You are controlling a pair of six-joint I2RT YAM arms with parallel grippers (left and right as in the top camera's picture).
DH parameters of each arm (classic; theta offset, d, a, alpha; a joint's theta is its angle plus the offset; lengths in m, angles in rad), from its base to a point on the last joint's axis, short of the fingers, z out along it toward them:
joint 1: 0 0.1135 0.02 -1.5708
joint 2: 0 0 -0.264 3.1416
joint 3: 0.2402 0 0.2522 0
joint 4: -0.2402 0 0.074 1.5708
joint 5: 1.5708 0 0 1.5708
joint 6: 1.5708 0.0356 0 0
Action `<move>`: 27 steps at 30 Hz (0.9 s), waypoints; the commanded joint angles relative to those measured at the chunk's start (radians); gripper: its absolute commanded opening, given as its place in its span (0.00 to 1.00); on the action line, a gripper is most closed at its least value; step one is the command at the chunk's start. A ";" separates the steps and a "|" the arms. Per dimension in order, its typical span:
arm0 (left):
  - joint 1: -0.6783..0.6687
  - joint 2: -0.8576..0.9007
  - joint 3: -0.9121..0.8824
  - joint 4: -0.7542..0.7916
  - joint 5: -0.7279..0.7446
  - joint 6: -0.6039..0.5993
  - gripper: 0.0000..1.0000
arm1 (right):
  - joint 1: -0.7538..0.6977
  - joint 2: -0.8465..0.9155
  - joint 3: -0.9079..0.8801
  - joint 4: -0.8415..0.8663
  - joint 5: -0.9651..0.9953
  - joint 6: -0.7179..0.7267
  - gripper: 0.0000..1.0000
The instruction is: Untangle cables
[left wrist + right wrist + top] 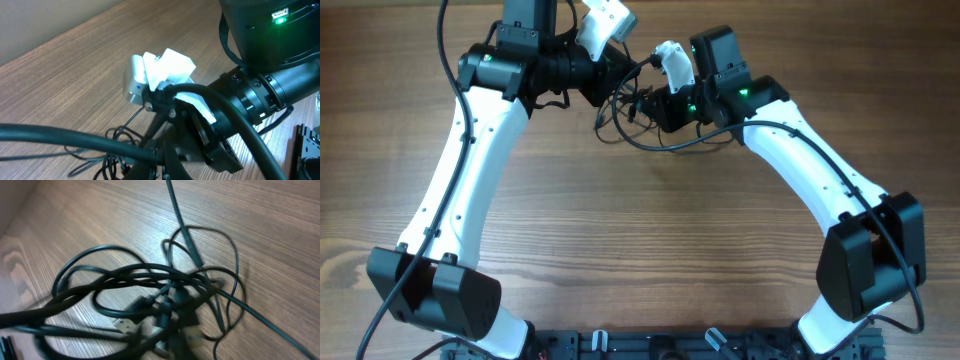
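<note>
The cables [650,148] are thin black wires in one tangle at the far middle of the table, between both grippers. My left gripper [617,74] is shut, and in the left wrist view a black strand [75,140] runs taut into its closed fingertips [172,162]. More of the cables [117,150] hang in the air just beyond it. My right gripper [648,104] reaches into the tangle from the right. In the right wrist view the cables [150,275] fill the frame, blurred, with plug ends bunched at my right gripper [167,340], which is closing.
The right arm's black wrist and its white camera [162,72] stand right in front of the left gripper. The table's far edge [15,210] runs close behind the tangle. Bare wooden tabletop [650,240] stretches toward the arm bases.
</note>
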 commanded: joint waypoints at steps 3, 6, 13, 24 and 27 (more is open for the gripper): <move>0.000 -0.034 0.026 0.004 -0.066 -0.013 0.04 | 0.000 0.020 0.018 -0.019 0.322 0.255 0.04; 0.000 -0.034 0.026 0.002 -0.113 -0.013 0.04 | -0.021 0.020 0.018 -0.060 0.438 0.320 0.04; 0.037 -0.034 0.026 0.002 -0.156 -0.012 0.04 | -0.118 0.020 0.018 -0.150 0.561 0.437 0.04; 0.124 -0.035 0.026 0.002 -0.152 -0.013 0.04 | -0.267 0.020 0.018 -0.195 0.607 0.427 0.04; 0.127 -0.034 0.026 0.004 -0.152 -0.012 0.04 | -0.288 0.020 0.018 -0.199 0.648 0.427 0.04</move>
